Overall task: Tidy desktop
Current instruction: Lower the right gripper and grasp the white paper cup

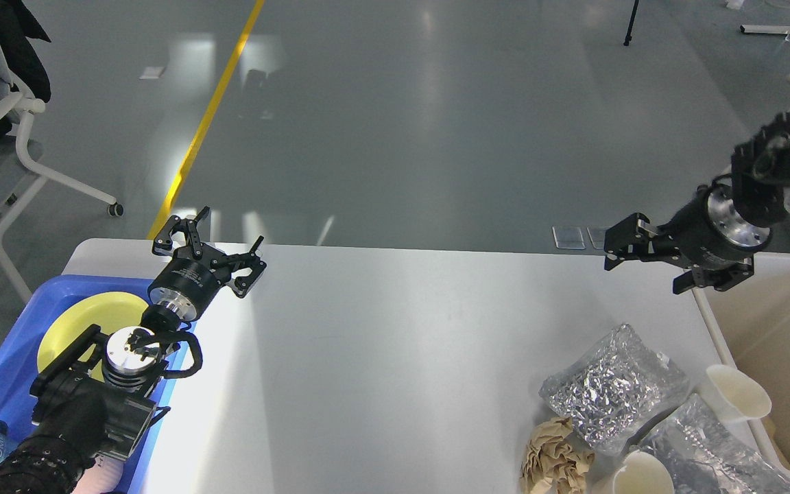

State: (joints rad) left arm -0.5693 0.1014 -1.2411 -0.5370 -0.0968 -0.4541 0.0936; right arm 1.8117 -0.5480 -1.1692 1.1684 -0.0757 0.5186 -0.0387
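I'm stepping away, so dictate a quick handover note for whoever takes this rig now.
Left gripper: open, empty, above the desktop beside the blue tray.
Right gripper: open, empty, raised near the cream bin.
Done: yellow plate is in the tray.
Left: two foil bags, crumpled brown paper and two paper cups sit at the desktop's near right corner.

White glossy desktop [395, 357] — rounded corners, flat, middle bare, clutter near right
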